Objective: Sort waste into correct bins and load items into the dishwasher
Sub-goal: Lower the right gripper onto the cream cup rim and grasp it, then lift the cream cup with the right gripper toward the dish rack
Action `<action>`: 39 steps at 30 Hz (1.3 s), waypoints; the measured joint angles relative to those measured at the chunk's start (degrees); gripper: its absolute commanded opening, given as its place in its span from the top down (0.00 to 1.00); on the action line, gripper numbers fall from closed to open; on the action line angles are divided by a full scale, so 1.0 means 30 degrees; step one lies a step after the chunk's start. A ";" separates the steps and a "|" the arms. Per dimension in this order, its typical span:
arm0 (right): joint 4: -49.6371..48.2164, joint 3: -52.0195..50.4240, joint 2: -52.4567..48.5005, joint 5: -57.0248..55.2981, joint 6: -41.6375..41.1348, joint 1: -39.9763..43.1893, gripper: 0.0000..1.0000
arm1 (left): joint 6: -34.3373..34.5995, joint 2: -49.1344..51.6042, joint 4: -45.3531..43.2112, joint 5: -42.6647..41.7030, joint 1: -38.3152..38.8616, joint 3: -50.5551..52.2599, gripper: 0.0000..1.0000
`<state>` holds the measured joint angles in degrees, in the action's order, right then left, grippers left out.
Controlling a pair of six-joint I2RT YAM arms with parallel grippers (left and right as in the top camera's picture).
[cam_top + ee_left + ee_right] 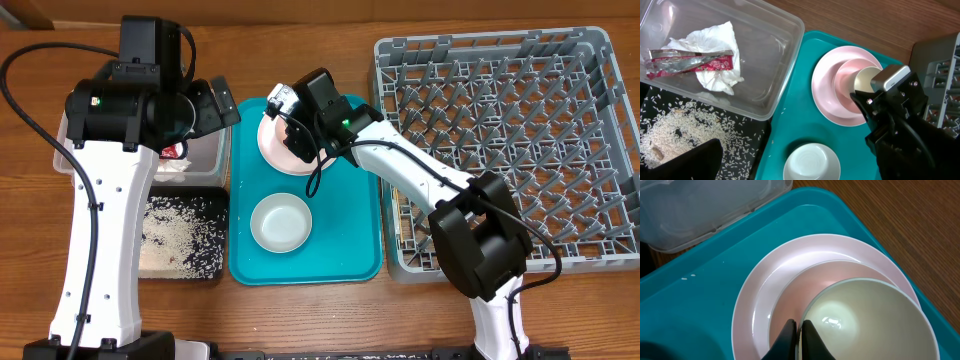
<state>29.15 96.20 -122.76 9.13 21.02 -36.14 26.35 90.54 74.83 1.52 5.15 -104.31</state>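
The right claw [799,332] has its fingers together, tips down above the round pale pink plate [765,295]. They stand right at the near rim of the round white bowl [865,325] that sits on that plate. The rim is pinched between them.

Beneath the claw, the plate rests at the far end of the teal plastic serving tray [350,230]. Nearer the robot from this claw, a second round white bowl [280,222] stands upright on the same tray, apart from the plate. On the claw's right side sits the large square grey plastic dish rack [500,130], just beside the tray on the wooden bench [300,40].

The left claw [225,103] has its fingers spread apart and holds nothing. It hangs over the tray-side rim of the clear plastic rectangular tub [775,60]. Inside the tub the small red snack wrapper [690,62] lies across the crumpled white paper napkin [715,45]. Nearer the robot from that claw, the shallow black rectangular tray [215,240] holds the scattered white rice grains [680,130].
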 measured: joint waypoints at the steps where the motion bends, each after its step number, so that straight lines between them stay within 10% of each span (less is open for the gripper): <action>1: -0.0007 0.0000 0.0000 0.0000 0.0000 0.0000 0.96 | 0.0007 0.0000 0.0000 0.0000 0.0000 0.0000 0.00; 22: 0.0612 0.0007 0.4561 0.0743 -0.3279 0.1151 0.96 | 0.0000 0.0000 0.0000 0.0000 0.0000 0.0000 0.00; 39: 0.0036 0.0080 0.5770 1.4877 -0.6747 1.1460 0.96 | 0.0000 0.0000 0.0007 0.0000 0.0000 0.0000 0.00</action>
<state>29.26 96.44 -105.45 53.76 0.78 -1.76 26.35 90.54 74.85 1.52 5.15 -104.31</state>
